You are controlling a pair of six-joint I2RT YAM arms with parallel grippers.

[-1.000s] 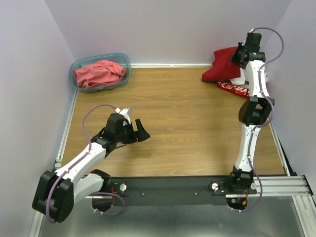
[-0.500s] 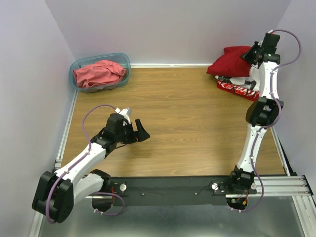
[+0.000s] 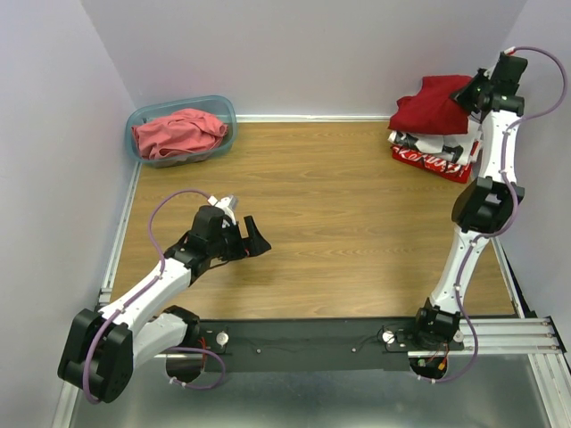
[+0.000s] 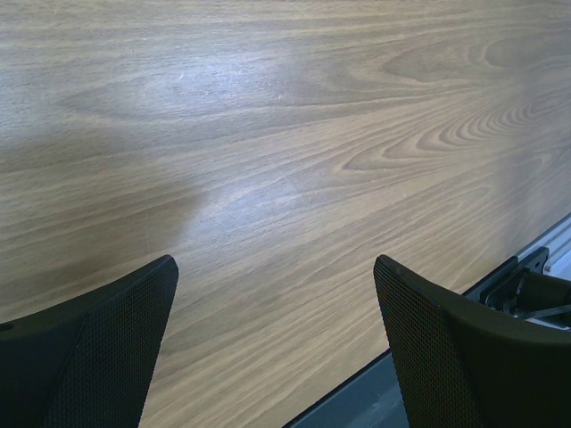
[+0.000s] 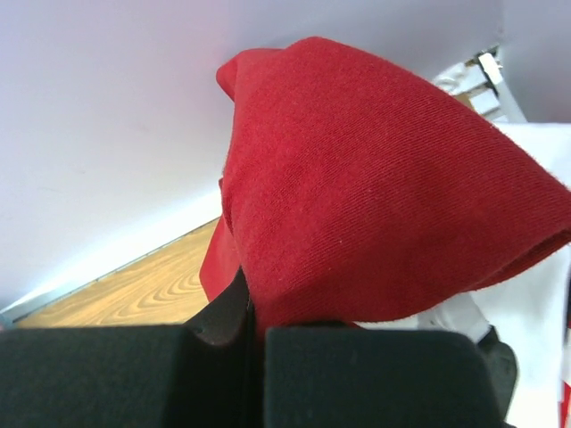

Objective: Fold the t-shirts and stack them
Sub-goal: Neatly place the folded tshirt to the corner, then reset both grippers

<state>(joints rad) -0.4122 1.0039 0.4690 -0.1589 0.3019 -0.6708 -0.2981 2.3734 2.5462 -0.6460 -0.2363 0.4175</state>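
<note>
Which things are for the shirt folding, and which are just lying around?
For the job: deep red shirt, pinched in the right gripper; white printed shirt; red lettered shirt; coral shirt in the teal tub.
Just lying about: teal tub; wooden table.

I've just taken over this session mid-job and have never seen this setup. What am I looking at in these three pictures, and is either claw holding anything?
You are looking at two robot arms bolted to the near edge of a wooden table. The wide picture looks down from above and behind them. The other two pictures come from a camera on each wrist.

The left gripper is open and empty over bare wood. The right gripper is shut on the deep red t-shirt, which fills most of its wrist view. It holds the shirt over a pile in the far right corner, where a white printed t-shirt lies on a red lettered t-shirt.

A coral t-shirt lies bunched in the teal tub at the far left.
</note>
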